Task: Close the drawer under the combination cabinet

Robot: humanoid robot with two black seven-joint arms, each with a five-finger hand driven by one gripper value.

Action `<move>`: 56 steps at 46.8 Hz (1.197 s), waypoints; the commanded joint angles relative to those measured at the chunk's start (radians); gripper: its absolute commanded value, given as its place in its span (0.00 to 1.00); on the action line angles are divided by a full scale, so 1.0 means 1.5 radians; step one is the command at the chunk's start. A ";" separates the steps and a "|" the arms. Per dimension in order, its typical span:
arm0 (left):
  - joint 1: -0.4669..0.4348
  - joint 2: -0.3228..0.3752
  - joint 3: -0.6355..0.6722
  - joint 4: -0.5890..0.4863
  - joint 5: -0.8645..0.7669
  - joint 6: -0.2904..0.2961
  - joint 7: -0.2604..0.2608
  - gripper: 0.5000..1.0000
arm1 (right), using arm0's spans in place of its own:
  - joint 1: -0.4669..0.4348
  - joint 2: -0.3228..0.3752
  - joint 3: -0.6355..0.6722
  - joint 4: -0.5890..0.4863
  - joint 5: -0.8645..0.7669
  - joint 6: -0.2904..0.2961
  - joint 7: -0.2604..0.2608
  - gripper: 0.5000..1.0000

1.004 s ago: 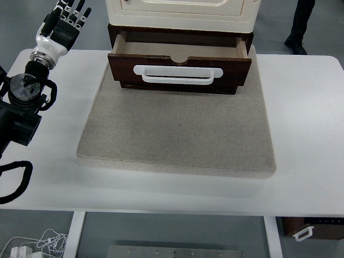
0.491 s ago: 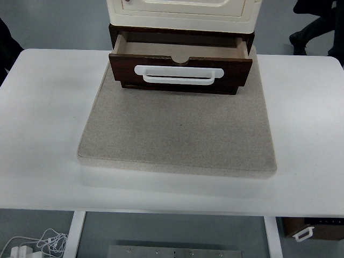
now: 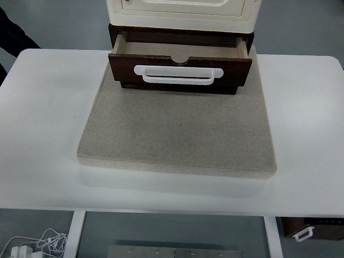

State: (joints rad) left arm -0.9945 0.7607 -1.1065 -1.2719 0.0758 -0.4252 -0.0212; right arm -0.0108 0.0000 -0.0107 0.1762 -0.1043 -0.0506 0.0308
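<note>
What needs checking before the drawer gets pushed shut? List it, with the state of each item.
1. Drawer is pulled out and waiting to be closed: ok.
2. Nothing sticks up out of the drawer to jam it: ok for the part seen; its back is hidden under the cabinet.
3. White handle on the drawer front is unblocked: ok.
4. Grey mat in front of the drawer has nothing lying on it: ok.
5. A robot hand is in position to push: not ok, neither hand is in view.
6. Dark shape at the upper left edge stays out of the way: cannot tell.
</note>
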 commanded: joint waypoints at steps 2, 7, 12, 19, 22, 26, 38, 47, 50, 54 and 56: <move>-0.003 0.005 0.025 -0.051 0.066 -0.004 0.001 1.00 | 0.000 0.000 0.000 0.000 0.000 0.000 0.000 0.90; -0.004 0.005 0.062 -0.095 0.135 -0.004 0.001 1.00 | 0.000 0.000 0.000 0.000 0.000 0.000 0.000 0.90; -0.004 0.005 0.113 -0.140 0.196 -0.004 0.001 1.00 | 0.000 0.000 0.000 0.000 0.000 0.000 0.000 0.90; -0.008 0.002 0.172 -0.189 0.264 -0.004 0.012 1.00 | 0.000 0.000 0.000 0.000 0.000 0.000 0.000 0.90; -0.010 0.002 0.198 -0.210 0.282 -0.004 0.020 1.00 | 0.000 0.000 0.000 0.000 0.000 0.000 0.000 0.90; -0.018 0.002 0.231 -0.232 0.294 -0.005 0.053 1.00 | 0.000 0.000 0.000 0.000 0.000 0.000 0.000 0.90; -0.054 -0.007 0.325 -0.267 0.296 -0.014 0.136 1.00 | 0.000 0.000 0.000 0.000 0.000 0.000 0.000 0.90; -0.074 -0.022 0.393 -0.268 0.299 -0.040 0.200 1.00 | 0.000 0.000 0.000 0.000 0.000 0.000 0.000 0.90; -0.087 -0.025 0.414 -0.268 0.311 -0.038 0.221 1.00 | 0.000 0.000 0.000 0.000 0.000 0.000 0.000 0.90; -0.104 -0.031 0.438 -0.266 0.337 -0.034 0.244 1.00 | 0.000 0.000 0.000 0.000 0.000 0.000 0.000 0.90; -0.109 -0.042 0.446 -0.264 0.342 -0.032 0.256 1.00 | 0.000 0.000 0.000 -0.001 0.000 0.000 0.000 0.90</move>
State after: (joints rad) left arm -1.1429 0.7174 -0.4585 -1.6722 0.5720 -0.4773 0.3362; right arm -0.0109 0.0000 -0.0108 0.1759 -0.1043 -0.0506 0.0306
